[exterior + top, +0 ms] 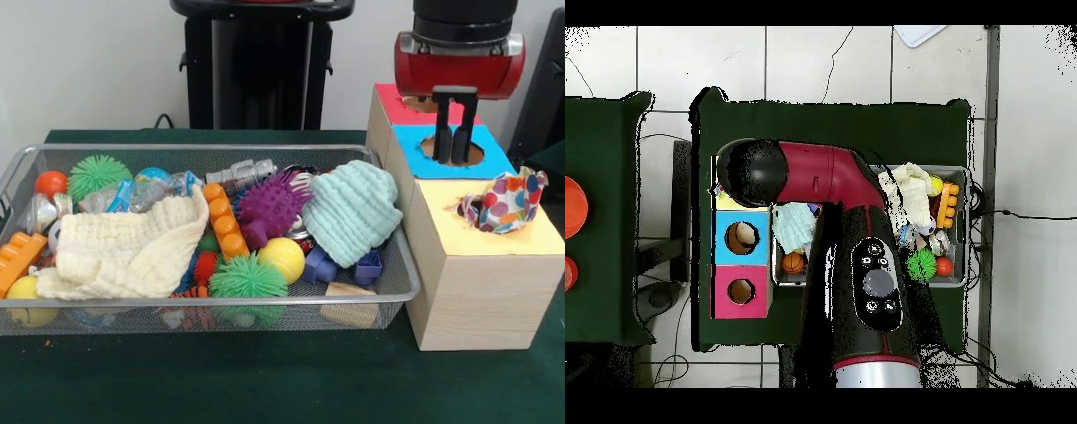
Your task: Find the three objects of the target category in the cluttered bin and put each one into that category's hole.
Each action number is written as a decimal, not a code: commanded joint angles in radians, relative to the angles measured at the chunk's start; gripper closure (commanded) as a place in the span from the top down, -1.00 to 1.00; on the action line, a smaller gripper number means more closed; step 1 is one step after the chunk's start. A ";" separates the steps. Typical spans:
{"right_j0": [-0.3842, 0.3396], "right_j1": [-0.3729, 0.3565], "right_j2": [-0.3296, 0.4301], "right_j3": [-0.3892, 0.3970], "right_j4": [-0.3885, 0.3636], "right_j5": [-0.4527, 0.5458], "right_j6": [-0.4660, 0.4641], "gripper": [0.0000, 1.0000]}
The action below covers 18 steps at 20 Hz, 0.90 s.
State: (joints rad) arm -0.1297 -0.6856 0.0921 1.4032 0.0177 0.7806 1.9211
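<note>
Sticking half out of the round hole [481, 215] in the yellow top of the wooden box [477, 296], at the right of the front view, a dotted white cloth piece [509, 201] stands crumpled above the rim, its red, yellow, blue and orange dots showing. No other dotted cloth can be made out in either view. Just above it, in the upper right of the frame, the gripper [454, 146] hangs over the yellow-topped box, its two black fingers [444, 141] close together with only a thin gap and nothing between them. The red-topped box [402, 104] sits behind the blue-topped one. To the left, the wire-mesh bin [203, 305] fills the middle of the frame. In it lie a cream knit cloth [119, 252], a mint knit cloth [353, 212], a purple spiky ball [269, 205], a green spiky ball [247, 278], a yellow ball [282, 258] and an orange block strip [221, 221]. In the overhead view the red arm [865, 250] covers part of the bin.
</note>
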 commanded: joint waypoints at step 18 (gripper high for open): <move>0.105 0.035 0.000 0.102 0.101 0.082 0.273 -1.00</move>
State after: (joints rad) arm -0.0799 -0.7196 0.0910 1.4166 0.0794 0.7806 1.9211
